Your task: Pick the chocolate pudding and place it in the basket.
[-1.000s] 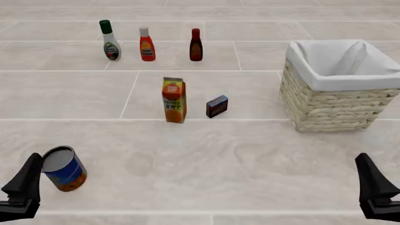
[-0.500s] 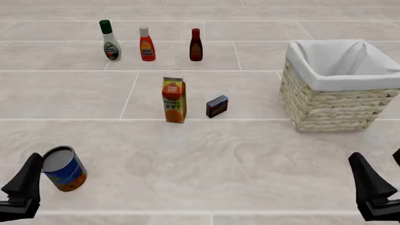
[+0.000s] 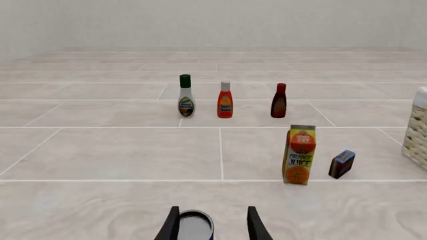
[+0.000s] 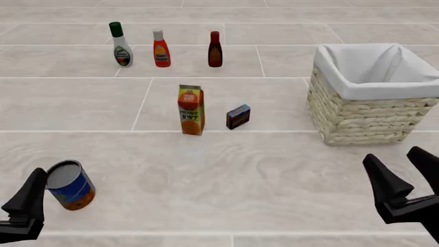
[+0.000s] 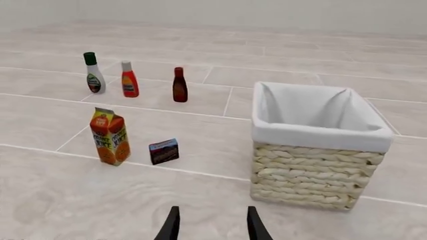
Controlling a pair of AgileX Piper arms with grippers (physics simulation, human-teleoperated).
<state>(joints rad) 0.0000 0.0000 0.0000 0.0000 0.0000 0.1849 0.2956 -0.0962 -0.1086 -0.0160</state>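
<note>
Two tools: both low at the near edge of the desk (image 4: pixel 219 175), nothing gripped by either
Basket (image 4: pixel 370 98): biggest thing here, far right, woven sides with white cloth folded over the rim, looks empty inside from the right wrist view
Right tool (image 4: pixel 404 177): fingers spread apart, just in front of the basket, holding nothing
Left tool (image 3: pixel 212 227): fingers parted with the can sitting beyond them, can't tell if they're touching it
Juice carton (image 4: pixel 191 109): upright mid-desk, orange label
Can (image 4: pixel 71 184): blue and orange, upright, right beside the left tool
Bottles (image 4: pixel 161 48): three in a row at the back, well apart from everything else
Pudding (image 4: pixel 238 117): small dark box standing on the desk just right of the carton, between it and the basket
</note>
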